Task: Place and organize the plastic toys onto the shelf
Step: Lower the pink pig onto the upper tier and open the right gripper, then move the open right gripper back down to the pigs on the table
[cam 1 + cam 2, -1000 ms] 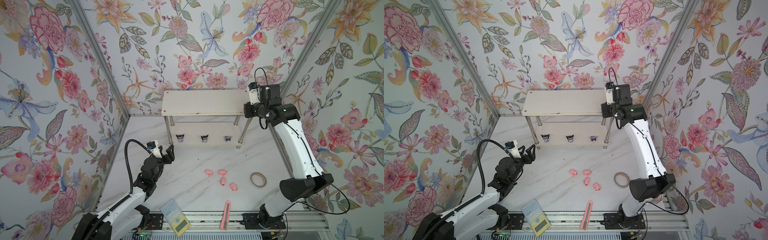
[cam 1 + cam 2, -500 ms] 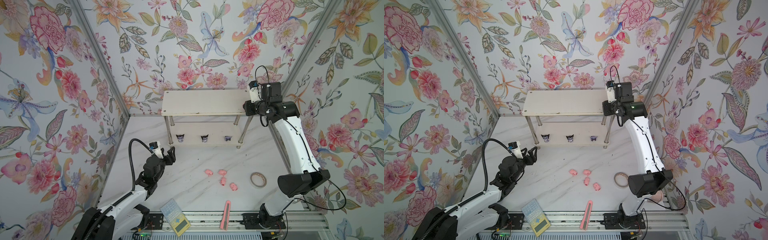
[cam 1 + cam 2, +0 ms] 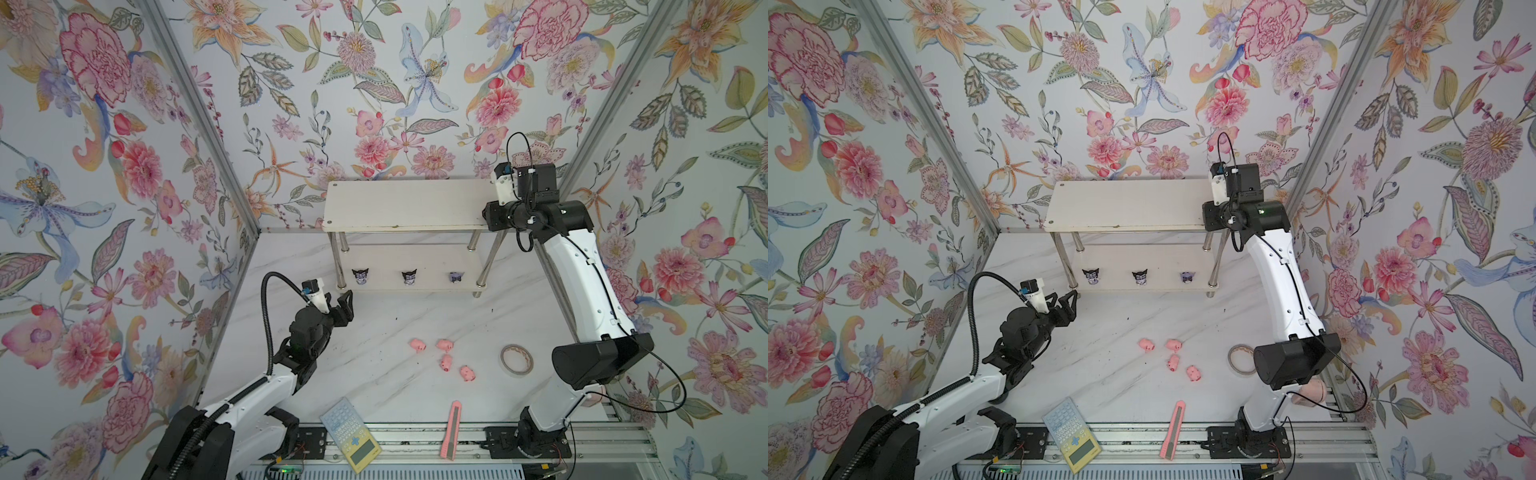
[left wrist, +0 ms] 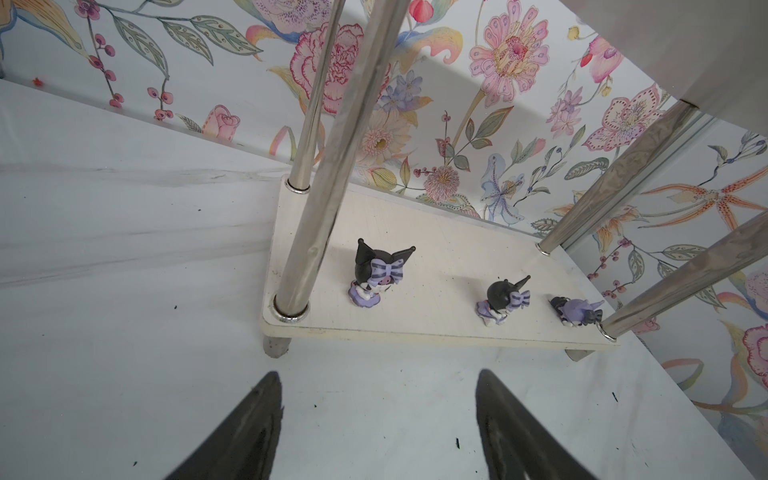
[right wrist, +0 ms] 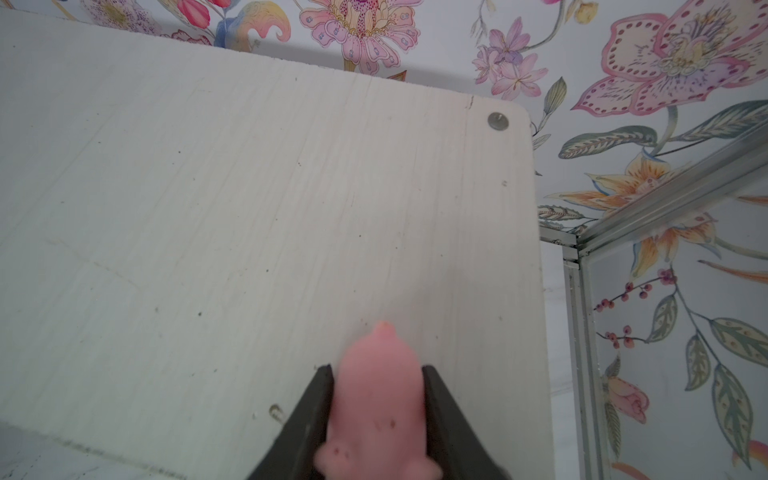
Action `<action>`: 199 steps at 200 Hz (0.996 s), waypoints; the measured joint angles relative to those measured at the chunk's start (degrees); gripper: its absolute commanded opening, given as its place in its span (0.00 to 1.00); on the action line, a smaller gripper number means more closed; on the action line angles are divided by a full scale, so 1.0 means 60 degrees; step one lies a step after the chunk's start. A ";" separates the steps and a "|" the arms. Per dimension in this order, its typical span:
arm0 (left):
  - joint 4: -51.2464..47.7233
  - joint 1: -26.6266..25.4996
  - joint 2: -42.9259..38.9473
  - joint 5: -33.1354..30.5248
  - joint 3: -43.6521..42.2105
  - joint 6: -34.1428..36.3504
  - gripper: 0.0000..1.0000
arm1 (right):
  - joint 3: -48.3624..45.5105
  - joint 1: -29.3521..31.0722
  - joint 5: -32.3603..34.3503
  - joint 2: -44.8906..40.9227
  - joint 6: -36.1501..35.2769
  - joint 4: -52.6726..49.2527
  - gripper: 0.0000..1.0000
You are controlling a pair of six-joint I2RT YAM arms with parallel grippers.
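pink pig (image 5: pixel 380 399) pinched in the right hand (image 5: pixel 377 370) above the shelf (image 5: pixel 208 208), at its top board's right end; next, lower and release it upright. left hand (image 4: pixel 378 374) gapes empty near the lower board.

Calculator (image 3: pixel 350 434) and pink knife (image 3: pixel 451 430) at front edge; tape roll (image 3: pixel 503 360) right.

White-shelled arms (image 3: pixel 577 270) with black joints, black cables (image 3: pixel 266 332), dark tapered jaws, perhaps a green indicator light (image 3: pixel 1261 211).
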 measured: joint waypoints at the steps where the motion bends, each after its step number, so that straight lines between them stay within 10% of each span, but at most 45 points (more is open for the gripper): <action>1: 0.0000 0.0000 0.0004 0.0004 0.0000 0.0000 0.74 | 0.0015 -0.0004 0.0004 0.0007 0.0004 -0.0004 0.29; 53: -0.0011 0.0000 0.0000 0.0004 0.0015 -0.0004 0.74 | 0.0397 0.0044 0.0251 0.0324 0.0215 0.0007 0.29; 91: -0.0076 -0.0007 -0.0084 0.0000 0.0015 0.0000 0.74 | 0.0448 0.0222 0.0503 0.0412 0.0324 0.0015 0.60; 132: -0.0142 -0.0007 -0.0251 0.0000 0.0015 0.0022 0.76 | 0.0448 0.0488 0.1020 0.0397 0.0390 0.0040 0.72; 158: -0.0160 -0.0007 -0.0521 -0.0018 0.0015 0.0138 0.95 | 0.0335 0.0594 0.1344 0.0146 0.0397 0.0011 0.79; 164: -0.0175 -0.0007 -0.0623 -0.0033 0.0015 0.0200 0.99 | 0.0211 0.0619 0.1413 -0.0022 0.0423 0.0025 1.00; 199: -0.0226 -0.0007 -0.1639 -0.0342 -0.0076 0.0539 0.99 | -0.1220 0.0747 0.1683 -0.1920 0.0576 0.0346 0.99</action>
